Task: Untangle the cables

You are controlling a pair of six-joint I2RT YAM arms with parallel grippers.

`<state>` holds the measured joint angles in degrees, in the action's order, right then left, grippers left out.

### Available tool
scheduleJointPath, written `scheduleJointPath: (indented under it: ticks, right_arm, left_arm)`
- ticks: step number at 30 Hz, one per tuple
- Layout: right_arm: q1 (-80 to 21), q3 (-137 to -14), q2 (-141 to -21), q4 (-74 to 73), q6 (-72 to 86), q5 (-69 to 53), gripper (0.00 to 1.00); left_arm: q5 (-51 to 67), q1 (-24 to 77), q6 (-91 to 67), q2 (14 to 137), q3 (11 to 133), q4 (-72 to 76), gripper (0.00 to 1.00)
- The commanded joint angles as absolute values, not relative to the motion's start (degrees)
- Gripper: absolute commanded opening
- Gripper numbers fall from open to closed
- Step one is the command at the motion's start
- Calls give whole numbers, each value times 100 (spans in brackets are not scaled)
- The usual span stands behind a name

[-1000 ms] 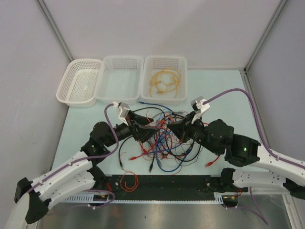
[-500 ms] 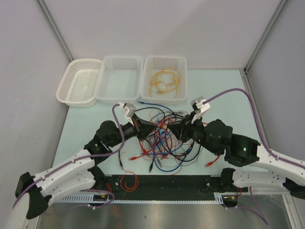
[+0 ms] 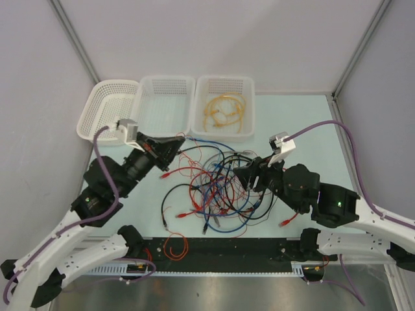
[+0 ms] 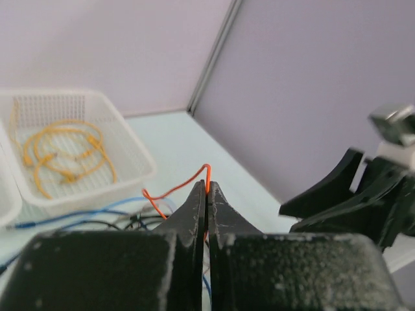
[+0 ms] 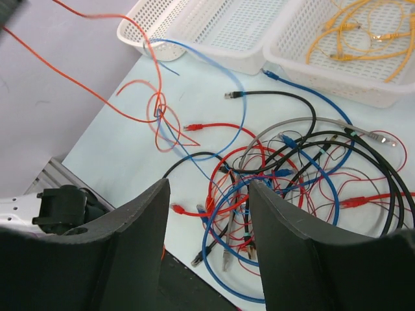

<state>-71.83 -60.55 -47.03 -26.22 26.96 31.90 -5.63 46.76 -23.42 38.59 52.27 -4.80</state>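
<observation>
Over on the left, the left gripper has swung back from the heap toward the white mesh plastic baskets, jaws pinched together on a thin red wire that trails out of the pile. The right gripper has let go, fingers apart above the tangle of red, blue and black cables mid-table. One strand looks to be coming free. Where it threads through the knot, I can't trace.

White links, black joints, purple hoses — right gripper matte black.
</observation>
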Motion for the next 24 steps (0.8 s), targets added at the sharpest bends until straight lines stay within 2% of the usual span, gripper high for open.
scheduleJointPath:
  ticks: [1, 9, 16, 24]
  right_arm:
    - [-7216, -6047, -4781, -2356, 2655, 3270, 56]
    - [-7198, -5985, -5177, -1381, 2224, 2892, 56]
    - [-6953, -5985, -5510, -484, 1898, 2163, 57]
    - [-6435, -5941, -6511, -53, 2039, 1443, 58]
  left_arm:
    - [-835, 4693, -2048, 4042, 6263, -1107, 0]
    - [-625, 4693, -1907, 4877, 7934, -1432, 0]
    - [-273, 4693, -2153, 5098, 8235, -1512, 0]
    - [-62, 4693, -2188, 5229, 8525, -1661, 0]
